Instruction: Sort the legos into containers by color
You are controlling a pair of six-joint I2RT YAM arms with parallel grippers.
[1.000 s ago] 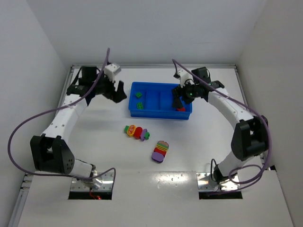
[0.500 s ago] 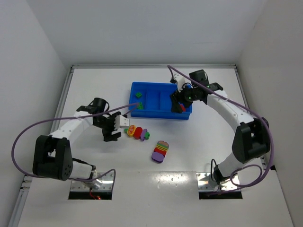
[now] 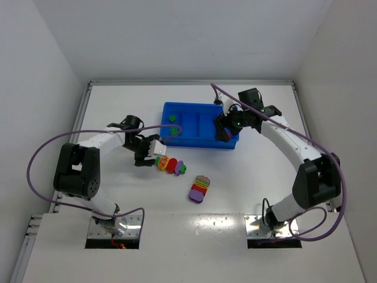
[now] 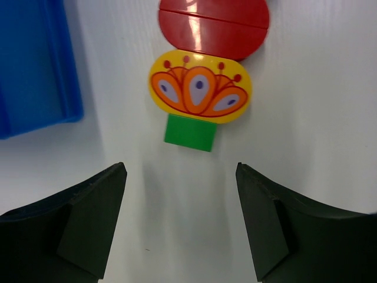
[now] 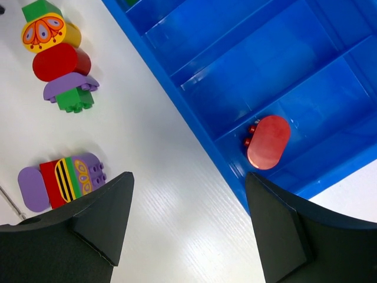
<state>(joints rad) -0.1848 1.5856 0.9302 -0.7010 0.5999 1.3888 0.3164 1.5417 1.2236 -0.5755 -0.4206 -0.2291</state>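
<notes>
Green-ended yellow-red plastic brick clump [image 4: 200, 88] on table [image 3: 247, 177]; my left gripper [image 4: 179, 177] just swung here from blue plastic tray [image 3: 200, 143], jaws apart, empty: next pick. Right gripper [image 5: 188, 194] open-jawed, empty, over binned red brick [image 5: 268, 141].

Lego clump [image 3: 169, 164] on table [image 3: 265, 194], before the tray [image 3: 194, 143]

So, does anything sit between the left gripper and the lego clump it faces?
Nothing visible: only bare table lies between the open left gripper and the green brick at the end of the clump.
</notes>
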